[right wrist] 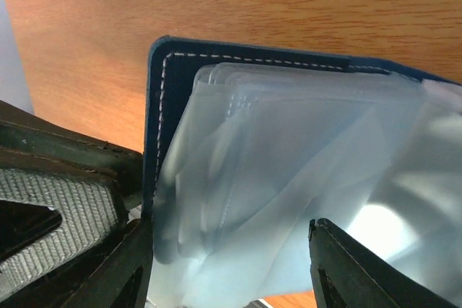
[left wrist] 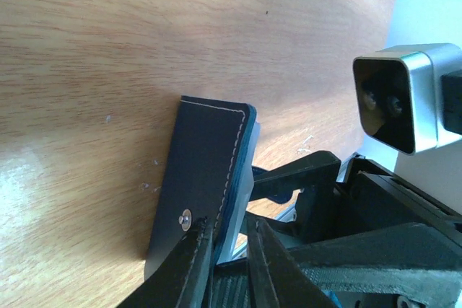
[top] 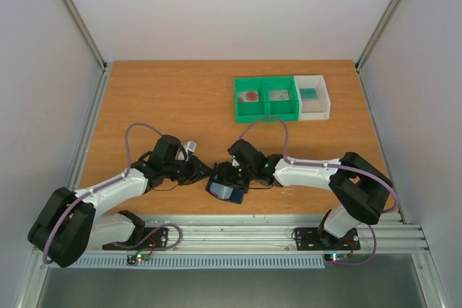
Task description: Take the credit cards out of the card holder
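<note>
Left tool [left wrist: 231,227] pinches the navy card holder [left wrist: 198,171] near the bench's [top: 166,99] front edge; right tool [right wrist: 225,230] gapes astride its clear sleeves [right wrist: 289,164], shown best by that wrist. Overhead, green bins [top: 266,115] and white bin [top: 315,114] hold one card [top: 250,96] each.

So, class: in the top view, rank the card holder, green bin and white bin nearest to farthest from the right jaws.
1. card holder, near edge, centre.
2. green bin, far side, middle.
3. white bin, far side, right.

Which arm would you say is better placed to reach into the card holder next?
Right: the right gripper, open, straddles the clear sleeves; the left gripper pinches the card holder.
</note>
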